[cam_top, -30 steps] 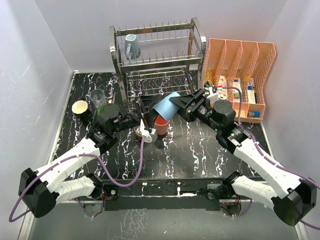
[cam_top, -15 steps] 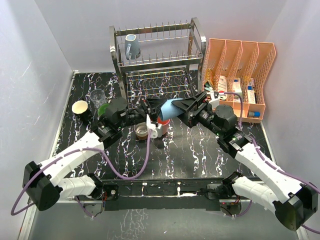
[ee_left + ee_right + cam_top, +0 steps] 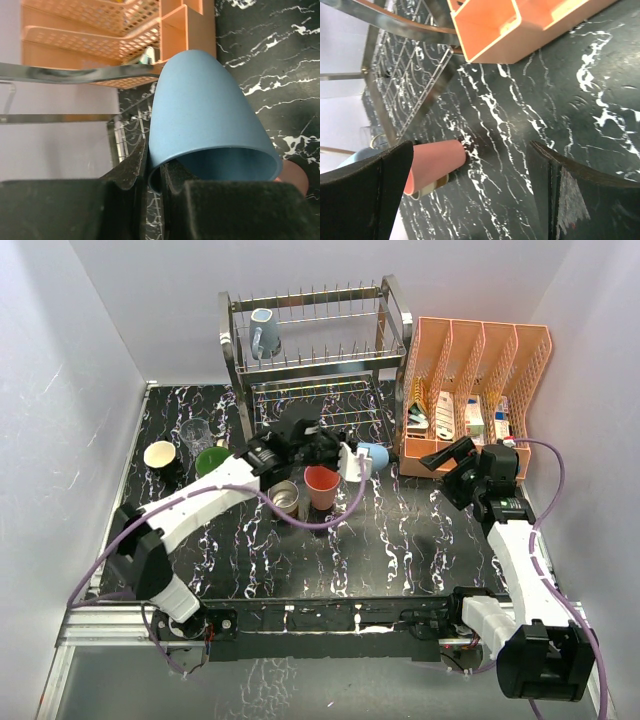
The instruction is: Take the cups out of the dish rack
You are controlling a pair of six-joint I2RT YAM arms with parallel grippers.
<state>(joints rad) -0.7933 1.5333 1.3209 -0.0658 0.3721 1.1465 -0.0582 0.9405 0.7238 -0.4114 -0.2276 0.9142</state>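
Left gripper [image 3: 154, 172] clenched on rim of light-blue tumbler [image 3: 200, 110], frame centre, beside salmon-pink tumbler [image 3: 321, 486], right gripper [image 3: 452, 472] fingers released wide, centre right, grey-blue mug [image 3: 264, 332] on dish rack [image 3: 390, 315], upper centre

light-blue cup [image 3: 210, 115] pinched between the left gripper [image 3: 153, 176] fingers: matt, finely speckled, looks plastic. fingers themselves matt black. beyond the fingertips: dish rack [image 3: 75, 72] is polished, mirror-shiny metal wire; file organizer [image 3: 100, 30] is orange perforated plastic, slight sheen. table top [image 3: 270, 60] black with white veining, smooth. right gripper [image 3: 470, 187] fingers black, one pad scuffed grey; salmon cup [image 3: 437, 160] beside the other finger, matt.
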